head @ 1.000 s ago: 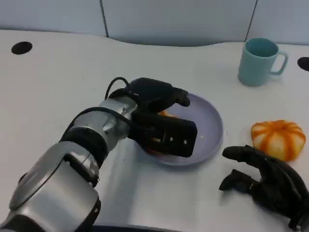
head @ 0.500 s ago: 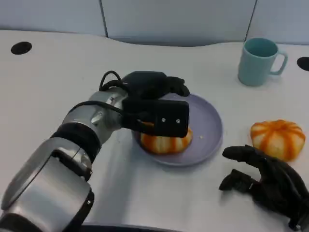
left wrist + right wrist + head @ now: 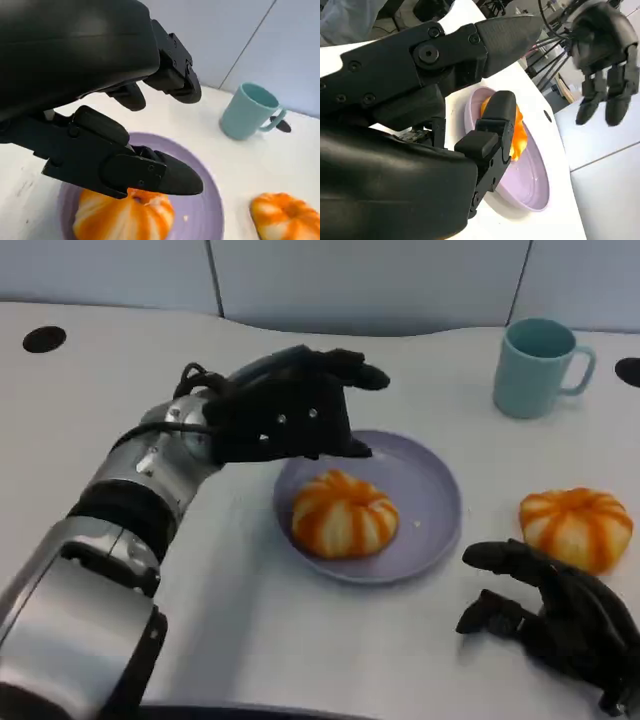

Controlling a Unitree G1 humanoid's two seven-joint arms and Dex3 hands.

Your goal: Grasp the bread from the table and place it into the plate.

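Note:
An orange-and-white striped bread roll (image 3: 344,514) lies on the lilac plate (image 3: 432,490), toward its left side; the left wrist view shows the roll (image 3: 125,216) on the plate (image 3: 197,220) just below my fingers. My left hand (image 3: 290,410) hovers above the plate's far-left rim, fingers apart, holding nothing. A second striped roll (image 3: 577,526) sits on the table to the right of the plate. My right hand (image 3: 555,615) hovers above the table at the front right, fingers loosely curled, with nothing in it. The right wrist view shows the plate (image 3: 520,185) and roll (image 3: 519,135) beyond its fingers.
A teal mug (image 3: 538,367) stands at the back right, its handle pointing right. Two black holes in the tabletop sit at the far left (image 3: 45,338) and far right (image 3: 630,371). The white table's front edge runs along the bottom.
My left hand has let go of the roll on the plate, lifted and pulled back to the left with its fingers spread. The right hand has stayed put.

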